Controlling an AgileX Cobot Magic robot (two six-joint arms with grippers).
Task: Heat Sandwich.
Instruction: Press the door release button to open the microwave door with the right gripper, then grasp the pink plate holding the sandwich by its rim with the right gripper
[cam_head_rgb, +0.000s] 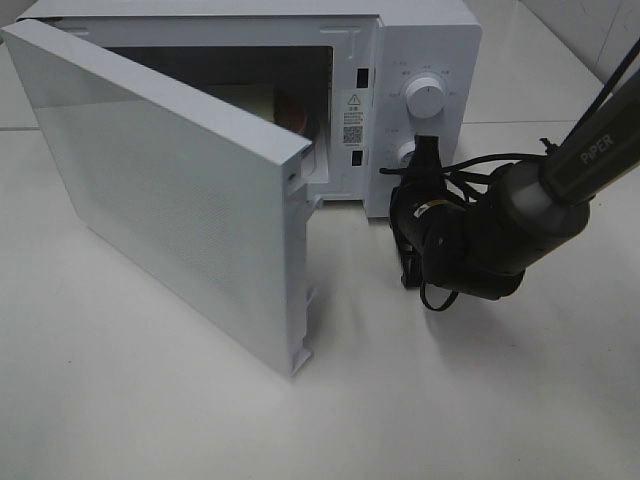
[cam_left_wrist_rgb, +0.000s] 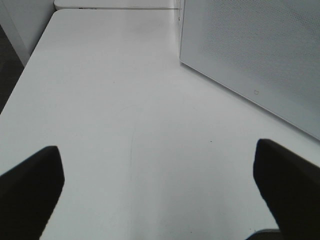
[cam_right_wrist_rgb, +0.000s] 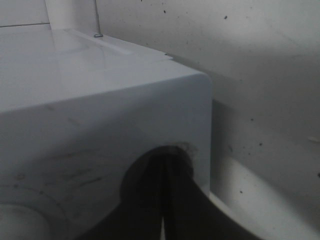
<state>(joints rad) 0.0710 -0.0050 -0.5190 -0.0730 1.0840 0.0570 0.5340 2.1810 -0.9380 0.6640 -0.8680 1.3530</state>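
The white microwave (cam_head_rgb: 420, 60) stands at the back with its door (cam_head_rgb: 170, 190) only partway open. Inside the cavity a pale shape and a reddish-pink edge (cam_head_rgb: 292, 108) show past the door; I cannot tell whether this is the sandwich. My right gripper (cam_head_rgb: 421, 150) is shut, its tips against the control panel by the lower knob (cam_head_rgb: 406, 153). The right wrist view shows the closed fingers (cam_right_wrist_rgb: 167, 160) pressed on the white panel (cam_right_wrist_rgb: 100, 115). My left gripper (cam_left_wrist_rgb: 160, 190) is open above the bare table, holding nothing, with the door's outer face (cam_left_wrist_rgb: 250, 50) beside it.
The upper knob (cam_head_rgb: 427, 98) sits above the right gripper. The open door juts far out over the white table (cam_head_rgb: 120, 400). The right arm (cam_head_rgb: 520, 220) with its cables reaches in from the right. In the left wrist view the table's edge (cam_left_wrist_rgb: 22, 80) drops off.
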